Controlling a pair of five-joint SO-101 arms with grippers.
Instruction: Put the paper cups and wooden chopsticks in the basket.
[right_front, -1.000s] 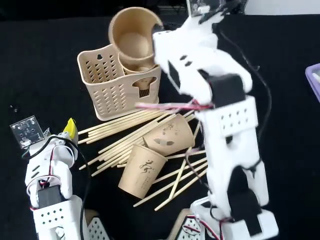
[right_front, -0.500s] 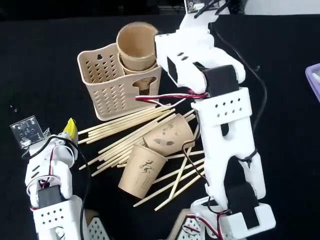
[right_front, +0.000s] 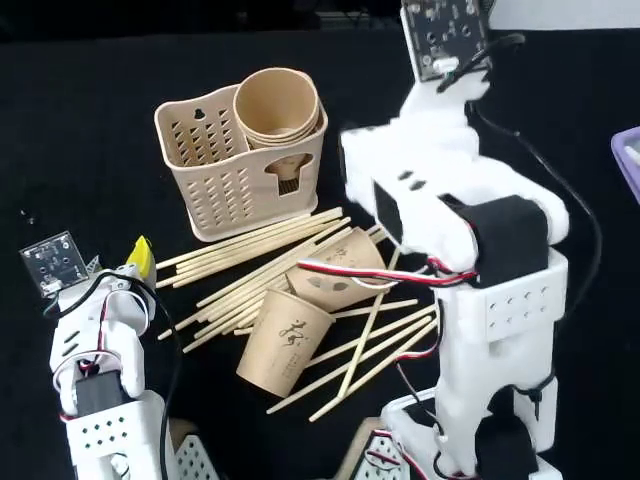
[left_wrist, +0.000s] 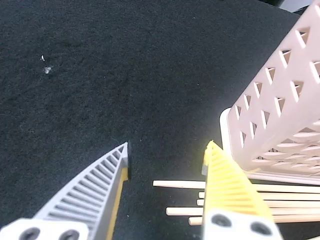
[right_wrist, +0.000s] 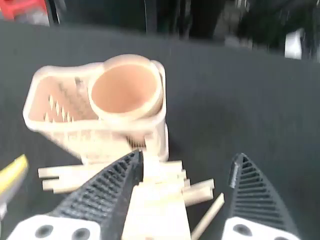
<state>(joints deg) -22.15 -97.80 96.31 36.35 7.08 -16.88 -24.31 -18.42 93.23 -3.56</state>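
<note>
Over the loose pale wooden chopsticks (right_front: 250, 262), we note the right gripper (right_wrist: 189, 156) gaping, empty; grabbing a lying brown paper cup (right_front: 285, 343) may scatter them.

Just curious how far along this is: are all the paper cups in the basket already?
No, two paper cups lie on their sides among the wooden chopsticks, outside the basket.
</note>
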